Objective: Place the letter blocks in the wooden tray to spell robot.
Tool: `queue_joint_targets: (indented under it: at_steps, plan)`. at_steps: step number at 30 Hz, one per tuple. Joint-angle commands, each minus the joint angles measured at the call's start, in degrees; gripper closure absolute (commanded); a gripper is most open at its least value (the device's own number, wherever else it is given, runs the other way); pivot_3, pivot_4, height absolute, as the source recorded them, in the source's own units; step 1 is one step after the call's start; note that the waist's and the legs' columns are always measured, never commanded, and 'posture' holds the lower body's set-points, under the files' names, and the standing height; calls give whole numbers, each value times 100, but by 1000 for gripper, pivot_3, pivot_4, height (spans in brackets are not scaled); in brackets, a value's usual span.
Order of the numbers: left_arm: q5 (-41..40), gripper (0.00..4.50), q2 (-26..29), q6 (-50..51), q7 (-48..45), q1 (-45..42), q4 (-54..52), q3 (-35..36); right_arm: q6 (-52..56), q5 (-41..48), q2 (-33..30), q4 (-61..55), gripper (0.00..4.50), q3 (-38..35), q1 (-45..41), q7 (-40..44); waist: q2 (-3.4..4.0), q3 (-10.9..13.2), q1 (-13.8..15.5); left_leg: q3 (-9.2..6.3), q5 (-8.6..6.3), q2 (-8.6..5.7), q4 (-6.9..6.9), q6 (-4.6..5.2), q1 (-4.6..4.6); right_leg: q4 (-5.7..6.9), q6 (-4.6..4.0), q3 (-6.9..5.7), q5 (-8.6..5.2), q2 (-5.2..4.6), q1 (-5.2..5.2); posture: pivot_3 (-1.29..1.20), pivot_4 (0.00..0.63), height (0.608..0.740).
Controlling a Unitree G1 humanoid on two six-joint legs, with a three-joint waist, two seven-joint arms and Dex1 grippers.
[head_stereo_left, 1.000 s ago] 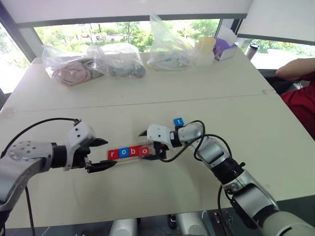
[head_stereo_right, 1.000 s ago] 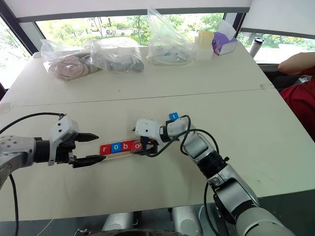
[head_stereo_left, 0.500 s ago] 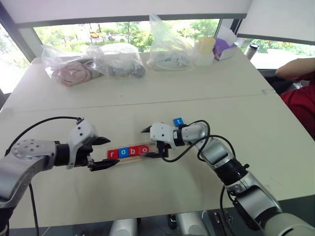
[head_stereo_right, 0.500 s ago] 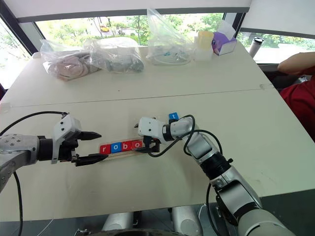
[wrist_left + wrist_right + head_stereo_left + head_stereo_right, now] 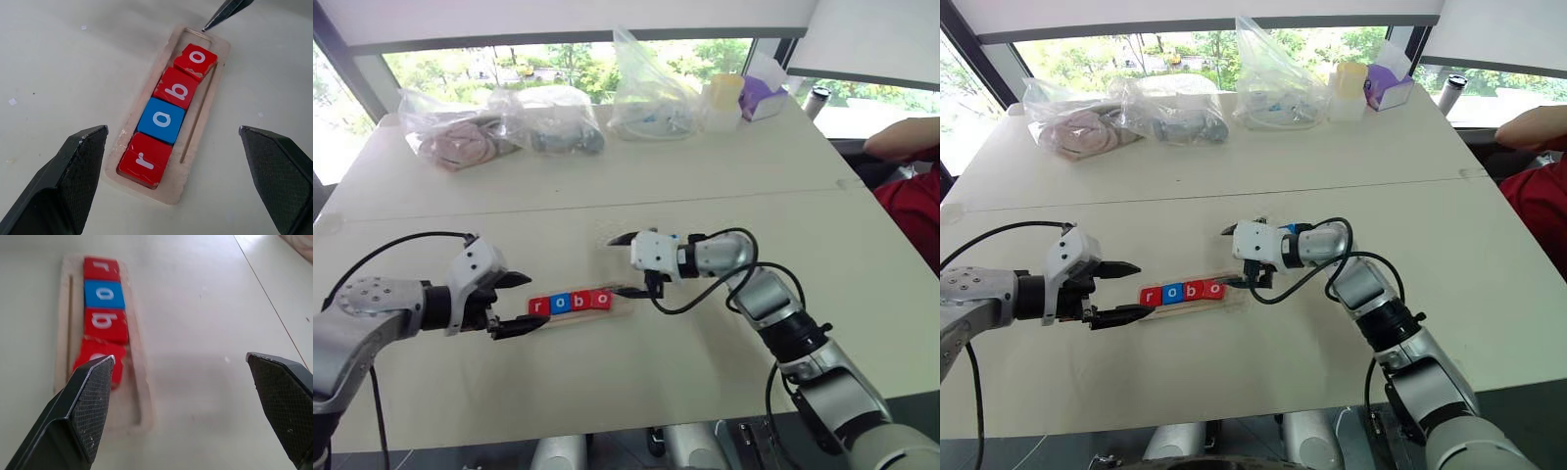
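1. Reaching in from the left side of the pale table point(image 5: 607, 382), the left gripper point(image 5: 522, 305) points rightward at the left end of the long pale wooden tray point(image 5: 216, 58), its two black fingers spread wide with nothing between them, the lower fingertip just beside the tray's end.
2. Coming from the right with the forearm bent across the table, the right gripper point(image 5: 628, 264) points leftward and hovers over the tray's right end, fingers also wide apart and empty; its lower fingertip hangs near the last red tile.
3. The tray lies lengthwise between the two grippers and holds four small flat square letter blocks in a row: a red "r" tile point(image 5: 144, 158), a blue "o" tile point(image 5: 161, 120), a red "b" tile point(image 5: 177, 88) and a red "o" tile point(image 5: 195, 58). The space after the last tile, at the tray's right end, is bare wood.
4. The left wrist view shows that the red "o" tile sits slightly crooked, tilted against the groove rather than flat in line with the others, and that a black fingertip of the other gripper pokes in just past the tray's far end.
5. The head views show clear plastic bags point(image 5: 548, 122) of items and a small purple box point(image 5: 762, 100) at the table's far edge, and a person's arm in a red sleeve point(image 5: 913, 201) at the right.
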Motion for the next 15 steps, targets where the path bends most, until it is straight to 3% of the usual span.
queue_joint_targets:
  at_steps: [1,15]
  plan:
    - [37,0,-21,-111,-1,-92,-48,-42,-231,-138,-42,63,86,5,25,-70,0,0,-9,0,0,0,0,0,0,0,0,0,0,0,0,0,150,740]
    - [29,0,-2,-103,32,-99,-41,-28,-490,-283,273,570,86,201,-81,-97,0,0,-4,0,0,0,0,0,0,1,-2,0,2,0,0,0,150,740]
